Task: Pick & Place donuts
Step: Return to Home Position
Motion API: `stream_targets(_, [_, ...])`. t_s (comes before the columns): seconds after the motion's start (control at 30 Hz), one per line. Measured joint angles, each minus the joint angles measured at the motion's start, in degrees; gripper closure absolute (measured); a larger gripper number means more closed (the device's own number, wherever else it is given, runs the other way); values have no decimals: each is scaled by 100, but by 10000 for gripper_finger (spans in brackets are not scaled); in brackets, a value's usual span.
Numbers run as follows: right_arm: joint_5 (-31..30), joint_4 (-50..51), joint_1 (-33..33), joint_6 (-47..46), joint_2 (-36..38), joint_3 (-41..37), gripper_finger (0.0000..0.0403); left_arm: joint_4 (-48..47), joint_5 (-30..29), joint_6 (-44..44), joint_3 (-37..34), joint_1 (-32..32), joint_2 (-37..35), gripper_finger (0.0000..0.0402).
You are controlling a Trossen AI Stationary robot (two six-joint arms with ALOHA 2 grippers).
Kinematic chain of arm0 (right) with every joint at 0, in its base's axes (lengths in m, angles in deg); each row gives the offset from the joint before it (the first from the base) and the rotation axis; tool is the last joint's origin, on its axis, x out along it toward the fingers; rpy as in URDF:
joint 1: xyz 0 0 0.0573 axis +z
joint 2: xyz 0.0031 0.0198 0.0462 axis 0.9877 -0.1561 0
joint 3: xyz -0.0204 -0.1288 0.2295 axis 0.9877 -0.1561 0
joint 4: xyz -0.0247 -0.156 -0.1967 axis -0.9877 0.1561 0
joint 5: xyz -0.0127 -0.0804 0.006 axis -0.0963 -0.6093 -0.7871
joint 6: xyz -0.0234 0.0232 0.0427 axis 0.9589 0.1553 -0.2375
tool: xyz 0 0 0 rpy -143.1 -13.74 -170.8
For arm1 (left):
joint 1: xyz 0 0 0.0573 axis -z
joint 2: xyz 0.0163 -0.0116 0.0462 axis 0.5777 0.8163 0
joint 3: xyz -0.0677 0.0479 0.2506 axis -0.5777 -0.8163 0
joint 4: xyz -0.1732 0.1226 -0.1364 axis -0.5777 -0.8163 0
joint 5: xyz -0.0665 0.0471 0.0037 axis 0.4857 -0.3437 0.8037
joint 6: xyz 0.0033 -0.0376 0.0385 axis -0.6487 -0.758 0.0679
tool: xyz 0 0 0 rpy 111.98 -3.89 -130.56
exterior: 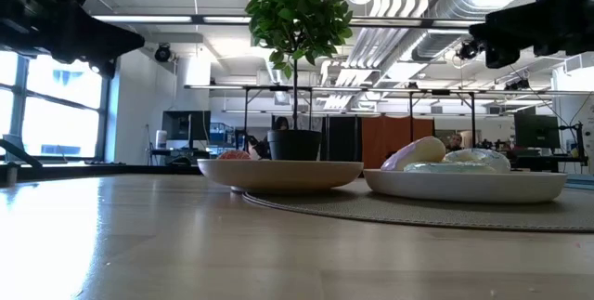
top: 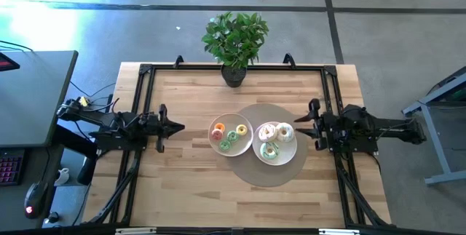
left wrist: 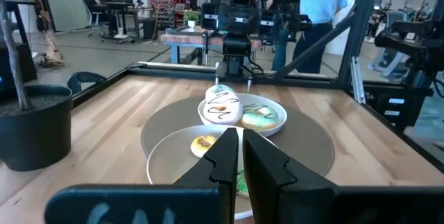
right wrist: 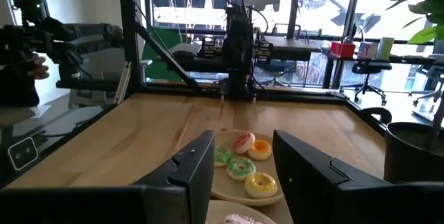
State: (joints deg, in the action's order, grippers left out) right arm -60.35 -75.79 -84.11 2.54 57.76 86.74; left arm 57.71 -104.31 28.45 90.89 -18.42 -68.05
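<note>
Several small donuts, iced orange [top: 218,128], yellow [top: 241,129] and green [top: 231,137], lie in the left white plate [top: 231,149]. Three larger donuts, white [top: 285,132], pinkish-white [top: 267,131] and green [top: 269,150], lie in the right white plate [top: 290,156]. Both plates rest on a round grey mat [top: 273,177]. My left gripper [top: 178,126] hovers left of the plates, shut and empty; it also shows in the left wrist view [left wrist: 240,144]. My right gripper [top: 297,127] hovers right of the plates, open and empty; it also shows in the right wrist view [right wrist: 243,158].
A potted plant [top: 234,42] stands at the middle of the table's far edge. A black frame [top: 145,71] runs along the far and side edges. Bare wood lies near the front edge and left of the plates. People show in the room behind [left wrist: 312,2].
</note>
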Motion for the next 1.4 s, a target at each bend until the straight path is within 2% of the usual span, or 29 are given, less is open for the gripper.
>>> stream_targets(0.17, [24, 150, 2, -1, 0, -54, 258, -2, -4, -1, 0, 0, -3, 381])
stream_targets(0.33, [18, -279, 2, 66, -2, -400, 258, -14, -7, -2, 0, 0, -3, 381])
stream_targets(1.4, [-22, -181, 2, -4, -31, -396, 258, -10, -20, -4, -7, 0, -3, 381])
